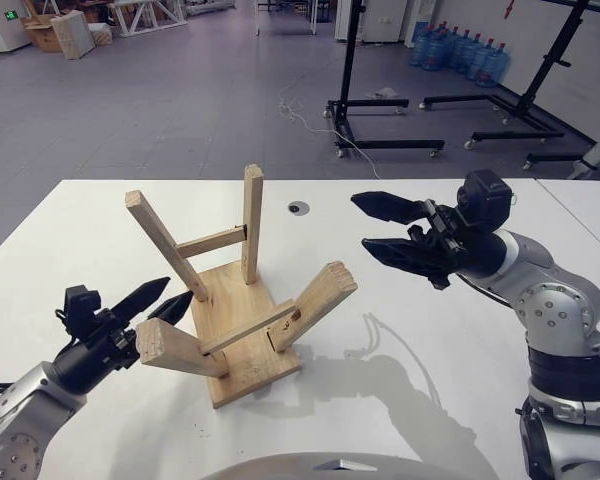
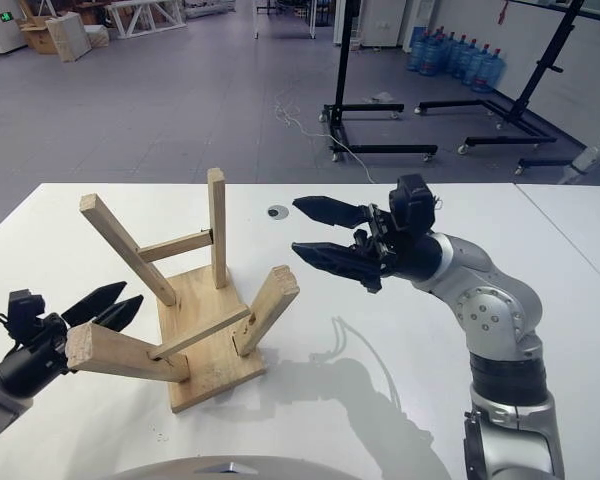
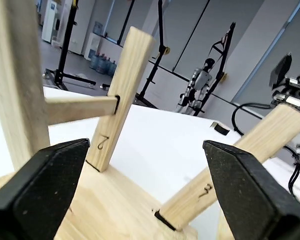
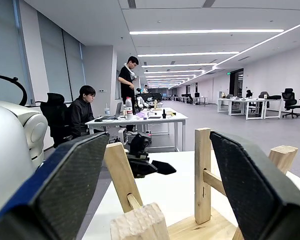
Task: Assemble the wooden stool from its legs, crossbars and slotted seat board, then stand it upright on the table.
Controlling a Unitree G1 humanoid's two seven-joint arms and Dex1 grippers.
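1. The left arm lies low over the table (image 1: 80, 230). It comes in from the near left corner, and its forearm points forward and to the right, toward the stool (image 1: 230, 300).
2. The left gripper (image 1: 166, 299) has its two fingers (image 3: 40, 190) spread apart with nothing between them. Its tips sit just beside the upper end of the near left leg (image 1: 180, 348). Whether they touch the wood cannot be told.
3. The right arm is bent at the elbow. Its forearm is raised above the table and points toward the robot's left, at the stool.
4. The right gripper (image 1: 364, 222) is wide open and empty, with one finger above the other. It hangs in the air to the right of the stool, apart from every leg.
5. The stool stands upside down near the middle of the table. The seat board (image 1: 250, 375) lies flat on the tabletop and the legs stick up. The board's long axis runs from far to near, with the near end turned slightly to the right.
6. The far right leg (image 1: 252, 225) is nearly upright. The far left leg (image 1: 165, 245) leans out to the left and the near right leg (image 1: 315, 300) leans to the right. The near left leg tilts steeply toward the left gripper.
7. One crossbar (image 1: 212, 241) joins the two far legs. The other crossbar (image 1: 248, 328) joins the two near legs. Both rise slightly toward the right.
8. A small round hole (image 1: 298, 208) sits in the table beyond the stool.
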